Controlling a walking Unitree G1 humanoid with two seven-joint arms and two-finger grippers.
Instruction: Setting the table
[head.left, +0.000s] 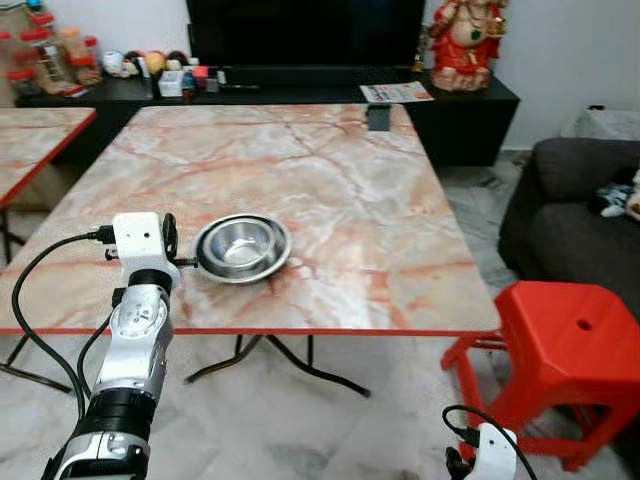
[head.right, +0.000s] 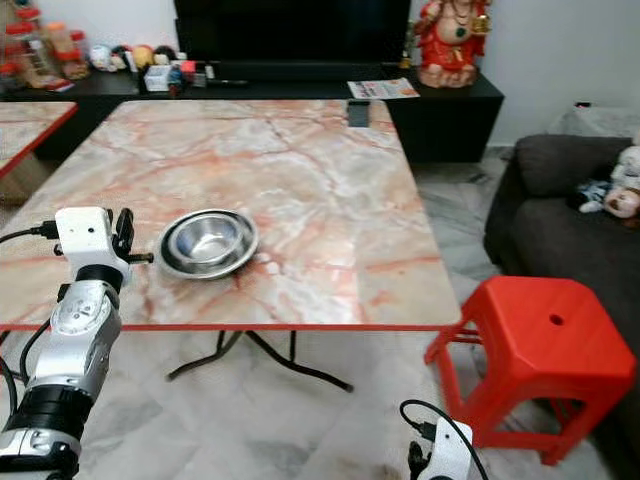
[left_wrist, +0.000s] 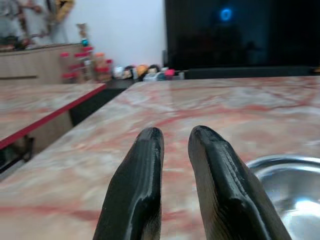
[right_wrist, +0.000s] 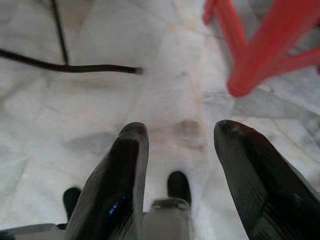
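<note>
A round steel bowl (head.left: 242, 247) sits with a smaller one inside it on the pink marble table (head.left: 330, 170), near its front edge and left of the middle. My left gripper (head.left: 170, 238) hovers low over the table just left of the bowl's rim. In the left wrist view its fingers (left_wrist: 145, 170) are nearly together with nothing between them, and the bowl (left_wrist: 287, 185) lies off to one side. My right gripper (right_wrist: 182, 132) hangs low beside me, open, pointing at the tiled floor.
A red plastic stool (head.left: 570, 340) stands at the table's right front corner, with a dark sofa (head.left: 570, 200) behind it. A second marble table (head.left: 30, 140) is to the left. A small dark object (head.left: 378, 118) lies at the table's far edge. A black console (head.left: 300, 85) runs along the back wall.
</note>
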